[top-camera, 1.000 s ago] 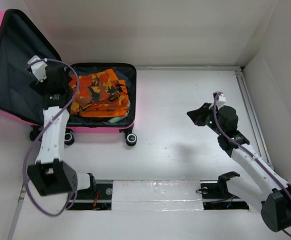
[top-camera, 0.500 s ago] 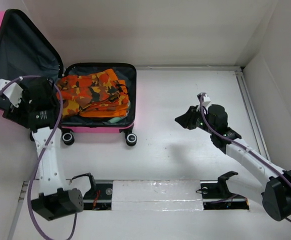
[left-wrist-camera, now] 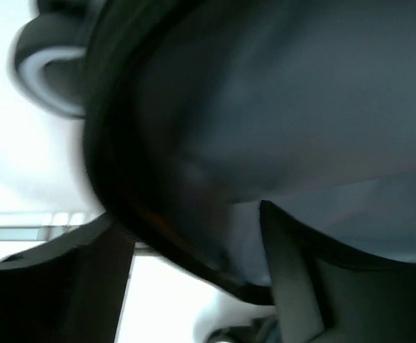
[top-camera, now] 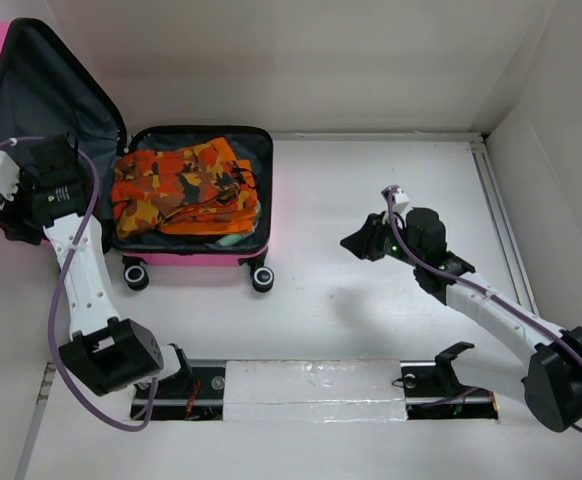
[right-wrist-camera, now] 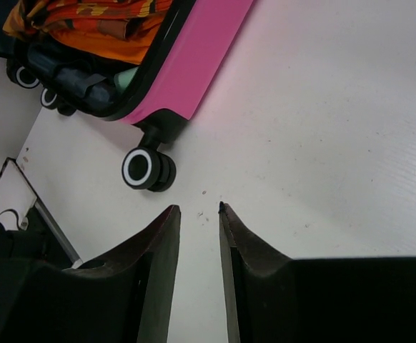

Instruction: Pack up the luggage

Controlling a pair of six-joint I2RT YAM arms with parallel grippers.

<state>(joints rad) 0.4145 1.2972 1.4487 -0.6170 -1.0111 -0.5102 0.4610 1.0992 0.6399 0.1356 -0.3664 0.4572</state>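
luggage [top-camera: 196, 258] open, far-left worktop [top-camera: 371, 190] corner | left fingers [left-wrist-camera: 58, 293] apart, straddling lid rim [left-wrist-camera: 165, 236] | right fingers [right-wrist-camera: 151, 279] narrowly parted, empty, mid-worktop

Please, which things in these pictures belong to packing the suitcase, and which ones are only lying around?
Part of the job:
- pink suitcase, open
- orange clothes inside it
- left hand, at the edge of the raised lid
- right hand, empty

Only around:
- white table
- white strip between the arm bases
- purple cables

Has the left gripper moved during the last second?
Yes. The left gripper swung left across the luggage lid, away from the packed clothes.
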